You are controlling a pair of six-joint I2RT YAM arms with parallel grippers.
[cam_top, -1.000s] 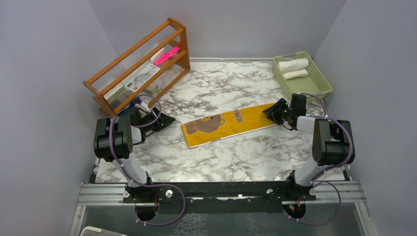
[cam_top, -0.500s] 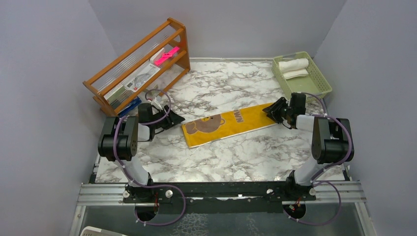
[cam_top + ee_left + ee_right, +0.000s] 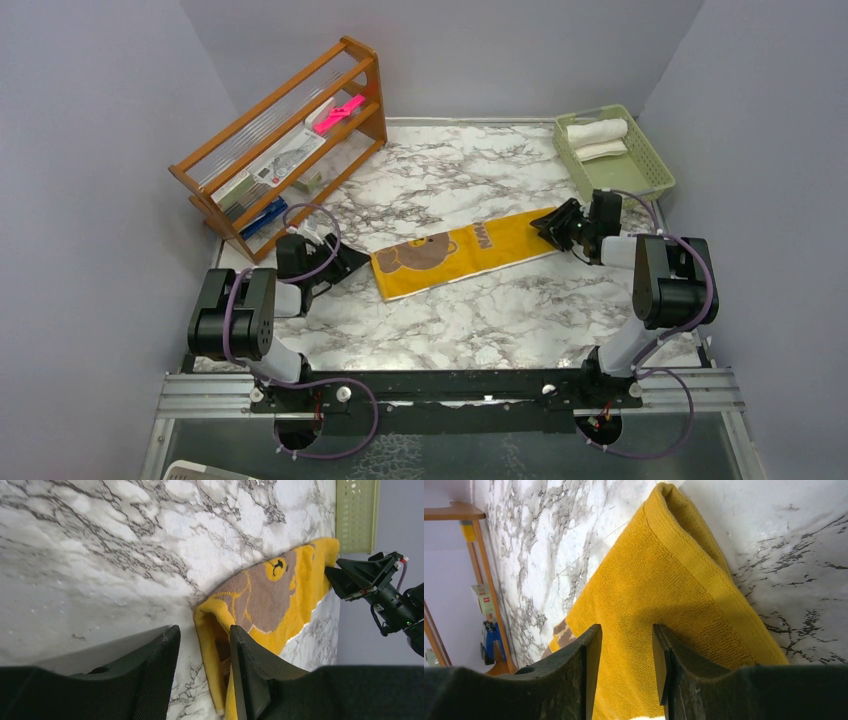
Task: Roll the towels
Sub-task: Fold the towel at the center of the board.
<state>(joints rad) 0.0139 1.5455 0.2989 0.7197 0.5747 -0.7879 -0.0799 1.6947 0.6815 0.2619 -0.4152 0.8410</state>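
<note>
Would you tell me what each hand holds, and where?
Nothing: the left hand is open at the bear end of the yellow towel, the right hand open at its plain end.

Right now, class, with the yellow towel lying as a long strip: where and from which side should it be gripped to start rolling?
Probably the bear-print short end of the yellow towel, coming in from the left gripper, along the strip. That end's fold gapes slightly off the table, giving a lip to pinch.
</note>
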